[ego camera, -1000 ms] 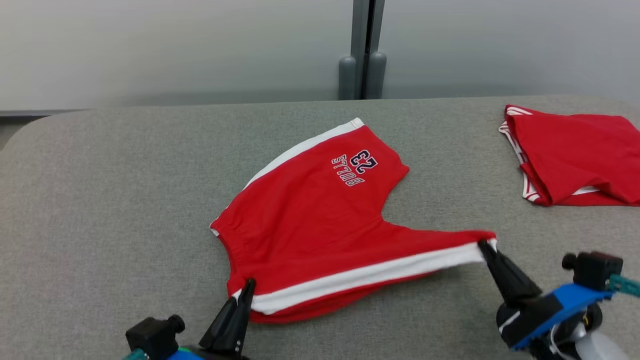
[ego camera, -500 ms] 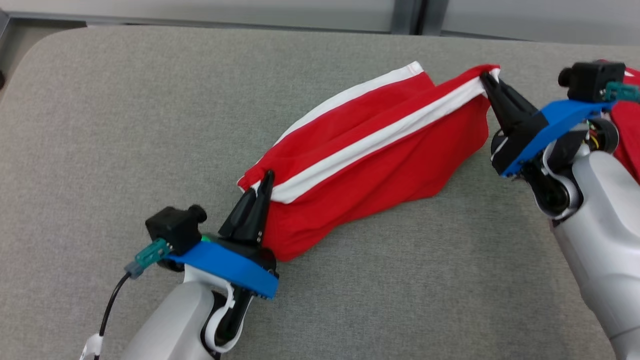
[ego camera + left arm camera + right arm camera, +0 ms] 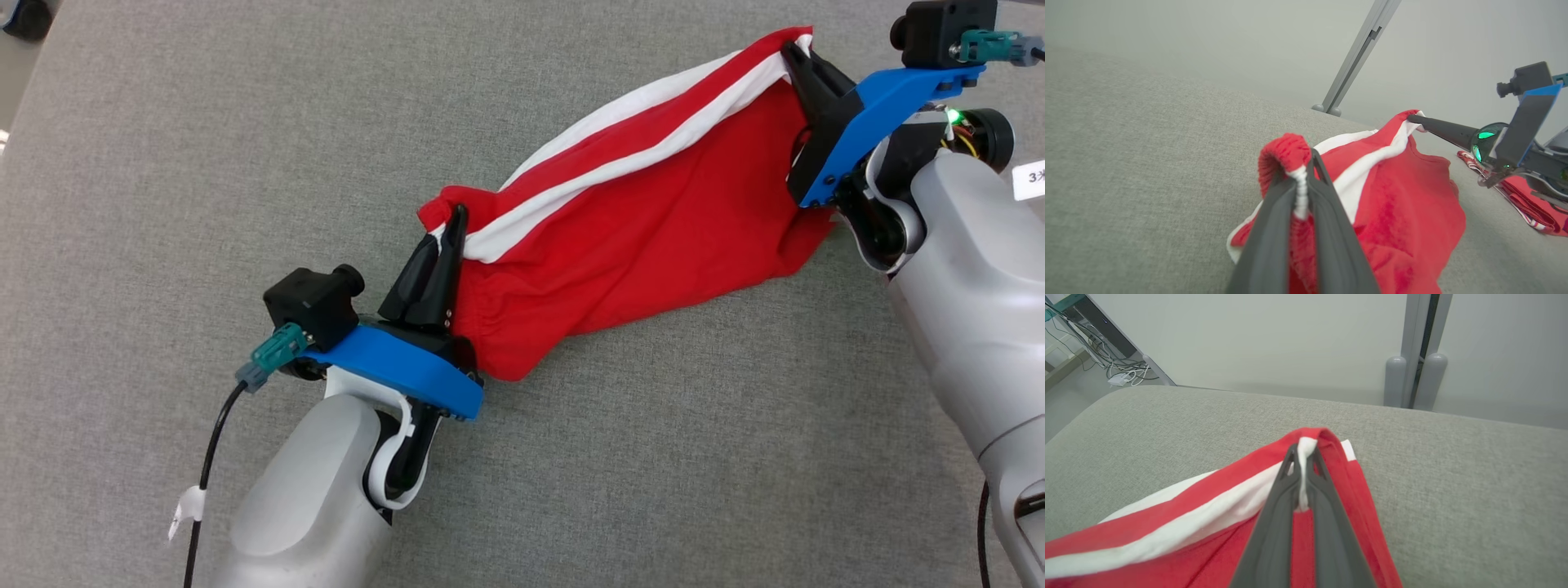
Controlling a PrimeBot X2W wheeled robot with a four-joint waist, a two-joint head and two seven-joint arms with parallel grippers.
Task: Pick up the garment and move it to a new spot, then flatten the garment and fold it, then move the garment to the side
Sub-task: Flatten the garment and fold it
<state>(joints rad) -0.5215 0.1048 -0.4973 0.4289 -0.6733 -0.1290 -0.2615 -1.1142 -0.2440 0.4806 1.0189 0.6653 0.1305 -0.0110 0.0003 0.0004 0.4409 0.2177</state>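
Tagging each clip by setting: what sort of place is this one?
Probably an indoor robotics lab or test room: a large grey fabric-covered table beneath the red shorts, plain pale partition panels joined by a grey post, and loose cables on the floor beyond it.

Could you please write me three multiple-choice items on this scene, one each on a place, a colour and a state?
1. Where on the red shorts is the left hand clamped?
A. the gathered waistband
B. the middle of a leg
C. the crotch

2. What colour is the side stripe on the shorts?
A. blue
B. white
C. black

3. What is the right hand doing?
A. standing open above the table
B. shut on nothing
C. shut on the shorts

Answers:
1 A: the left wrist view shows elastic gathers between its fingers.
2 B: the stripe is white against the red cloth.
3 C: the right wrist view shows cloth pinched between its closed fingers.
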